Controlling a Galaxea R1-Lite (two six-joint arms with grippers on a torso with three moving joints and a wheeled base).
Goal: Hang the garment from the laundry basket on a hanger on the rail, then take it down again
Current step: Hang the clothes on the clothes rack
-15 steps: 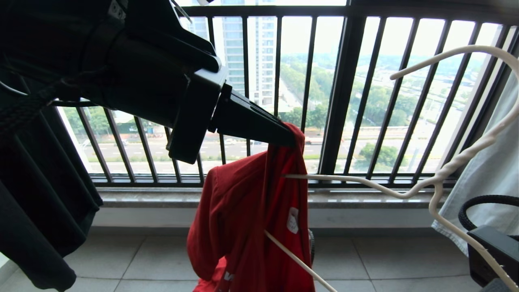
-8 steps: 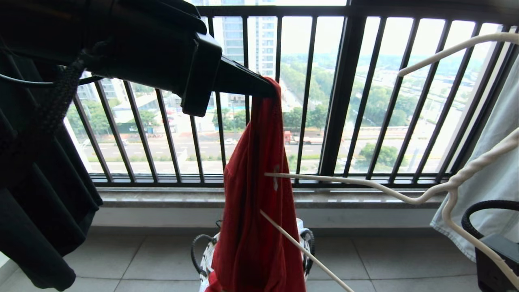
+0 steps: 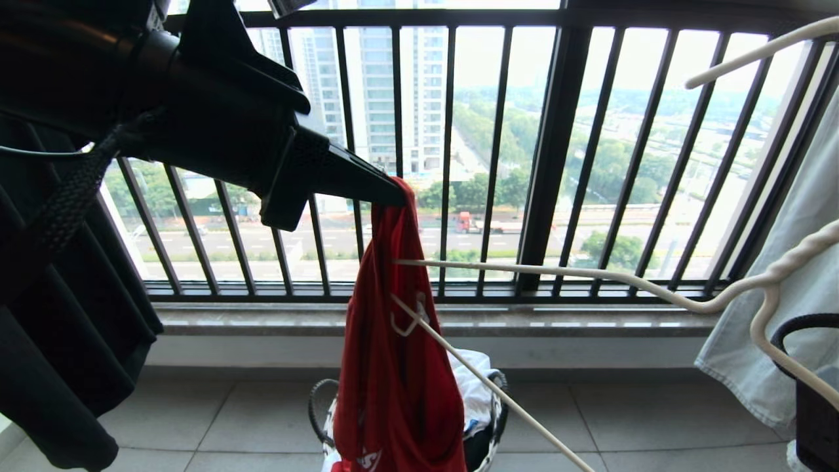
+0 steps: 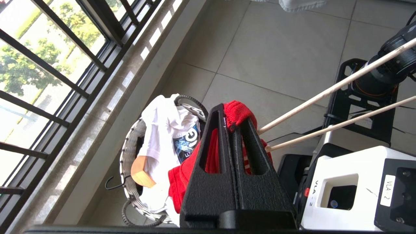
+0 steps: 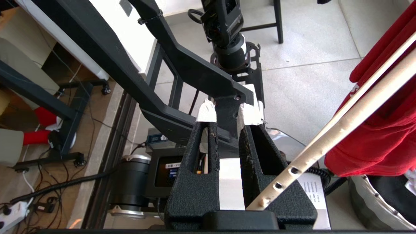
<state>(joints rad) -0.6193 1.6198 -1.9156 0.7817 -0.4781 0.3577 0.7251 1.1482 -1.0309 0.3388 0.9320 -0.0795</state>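
The left gripper (image 3: 393, 191) pinches the red T-shirt (image 3: 393, 367) by a bunched edge, so it hangs long and narrow above the one basket (image 4: 130, 156) — the single wire hanger (image 3: 557, 278) reaches in from the right, its tip at the cloth. The right gripper (image 5: 227, 110) stands slightly parted, its fingers around the hanger.

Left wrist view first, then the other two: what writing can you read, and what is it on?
"VLA 2": sticker on the white box on the robot's base.
"VLA - 2": printed on that same box's side.
"G": the only clear letter in the blue print on the white T-shirt.
White lettering low on the red garment: cut off, unreadable.
Label on the black box: too blurred to read.
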